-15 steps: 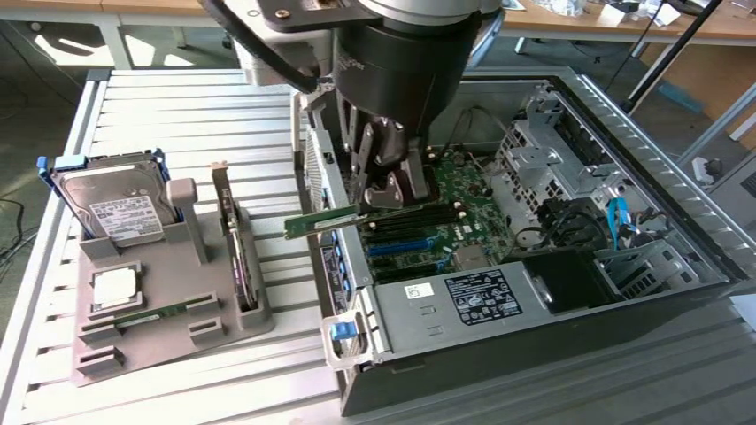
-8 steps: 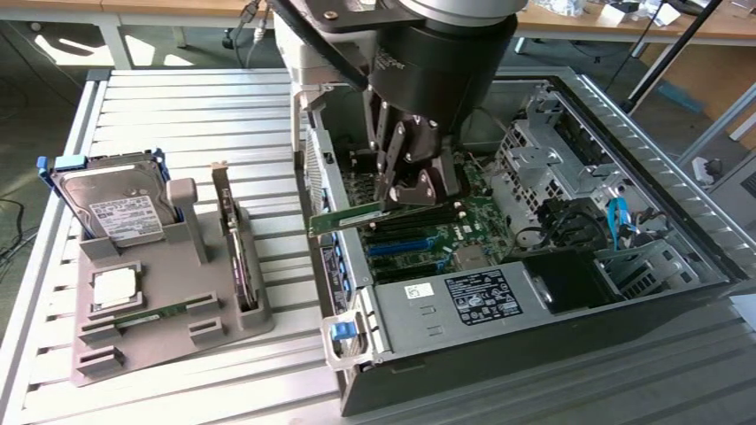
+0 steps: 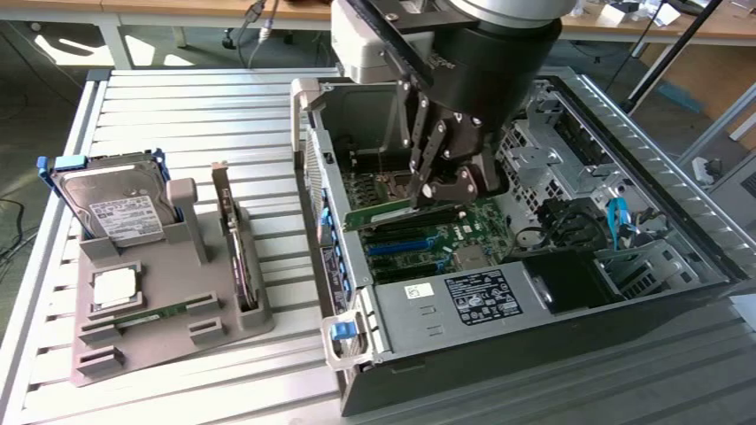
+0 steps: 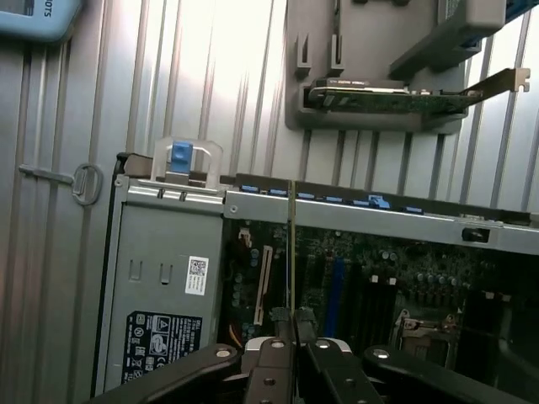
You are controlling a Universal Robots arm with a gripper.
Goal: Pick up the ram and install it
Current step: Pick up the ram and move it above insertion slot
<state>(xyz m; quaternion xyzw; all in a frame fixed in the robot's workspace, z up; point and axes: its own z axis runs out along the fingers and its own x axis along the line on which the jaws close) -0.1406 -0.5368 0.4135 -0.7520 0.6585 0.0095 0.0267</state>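
Closest to us sits the gripper (image 4: pixel 292 326), its jaws pinched tight on the ram (image 4: pixel 291 244), which we see edge-on as a thin line reaching from the fingertips toward the motherboard (image 4: pixel 362 278). In the exterior view the gripper (image 3: pixel 435 193) hangs just above the motherboard (image 3: pixel 473 237), carrying the ram (image 3: pixel 384 216) on edge, green face showing. We judge its long axis to run roughly parallel to the long slots (image 3: pixel 402 242) on the motherboard, so the stick lies directly between fingers and board. We cannot tell whether its lower edge touches the motherboard.
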